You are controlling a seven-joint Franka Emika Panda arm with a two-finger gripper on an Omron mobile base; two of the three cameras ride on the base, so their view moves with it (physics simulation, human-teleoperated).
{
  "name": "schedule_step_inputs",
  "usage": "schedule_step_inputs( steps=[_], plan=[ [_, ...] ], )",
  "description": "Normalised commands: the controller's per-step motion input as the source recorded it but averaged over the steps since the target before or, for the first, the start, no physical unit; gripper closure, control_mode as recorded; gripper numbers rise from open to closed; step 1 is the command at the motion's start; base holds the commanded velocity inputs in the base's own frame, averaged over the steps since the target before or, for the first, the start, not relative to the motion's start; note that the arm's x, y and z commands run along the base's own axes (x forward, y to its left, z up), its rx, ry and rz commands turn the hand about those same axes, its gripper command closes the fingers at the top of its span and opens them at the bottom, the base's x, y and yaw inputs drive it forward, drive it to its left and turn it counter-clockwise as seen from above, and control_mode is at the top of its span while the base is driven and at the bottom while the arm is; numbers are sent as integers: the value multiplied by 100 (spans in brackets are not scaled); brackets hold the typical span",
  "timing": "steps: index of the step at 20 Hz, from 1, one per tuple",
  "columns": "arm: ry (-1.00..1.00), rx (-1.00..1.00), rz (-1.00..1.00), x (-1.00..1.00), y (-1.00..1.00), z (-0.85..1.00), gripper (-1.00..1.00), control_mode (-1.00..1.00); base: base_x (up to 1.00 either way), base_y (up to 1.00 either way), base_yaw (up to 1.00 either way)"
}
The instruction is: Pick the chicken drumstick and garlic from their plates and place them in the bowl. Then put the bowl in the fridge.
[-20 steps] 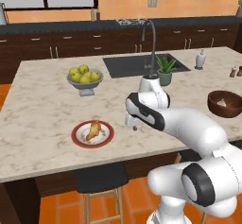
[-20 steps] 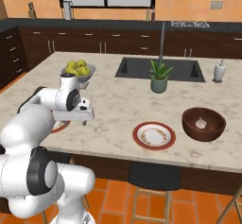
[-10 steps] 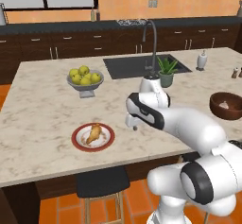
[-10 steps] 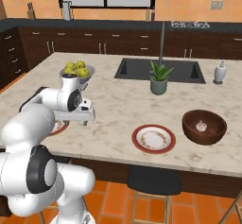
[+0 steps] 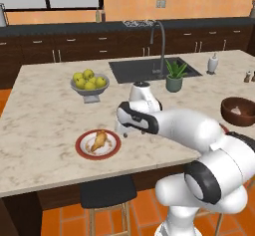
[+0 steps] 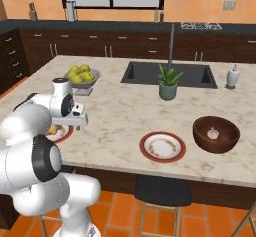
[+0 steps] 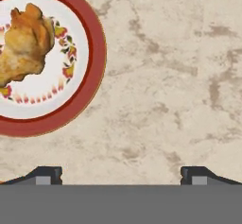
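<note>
Fruit bowl [image 5: 89, 88]: grey footed bowl sitting far left on the marble worktop [image 5: 45, 120], holding yellow-green fruits.
Drumstick plate [image 5: 82, 150]: red-rimmed plate lying near the front edge of the worktop, in front of the fruit bowl; in the hand view it is filling the upper left corner.
Chicken drumstick [image 5: 99, 140]: golden-brown piece lying on that plate, reaching across much of it; nothing is touching it.
Hand [image 5: 123, 133]: hovering low over bare marble just right of the drumstick plate, pointing down; its fingertips [image 7: 47, 175] are standing wide apart in the hand view, with nothing between them, so it is open and empty.
Arm [image 5: 184, 128]: reaching leftward across the front of the worktop from the lower right of the left base view.
Sink [image 5: 144, 69]: dark basin lying behind the hand, with a tall curved tap at its back edge.
Potted plant [image 5: 175, 75]: small green plant standing in a grey pot just in front of the sink's right part.
Second plate [image 6: 162, 146]: red-rimmed plate lying bare near the front edge, well right of the hand.
Bowl [image 6: 216, 134]: dark reddish-brown bowl standing upright just right of the second plate.
Garlic [image 6: 213, 133]: pale bulb lying inside the bowl, on its bottom.
Soap bottle [image 6: 232, 76]: small white bottle standing at the right end of the sink.
</note>
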Motion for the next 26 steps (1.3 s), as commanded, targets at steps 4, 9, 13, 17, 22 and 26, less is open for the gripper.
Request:
schedule_step_inputs(
  steps=[4,9,13,17,22,26],
  plan=[
    [0,-1,-17,68,100,-25,-100,-100,0,0,0],
    [0,-2,-20,88,73,-46,-100,-100,0,0,0],
    [0,0,-15,60,73,-27,-100,-100,0,0,0],
    [0,-1,-13,52,63,-28,-100,-100,0,0,0],
    [1,-4,-8,14,3,-33,-100,-100,0,0,0],
    [0,-3,-6,-27,0,-15,-100,-100,0,0,0]
  ],
)
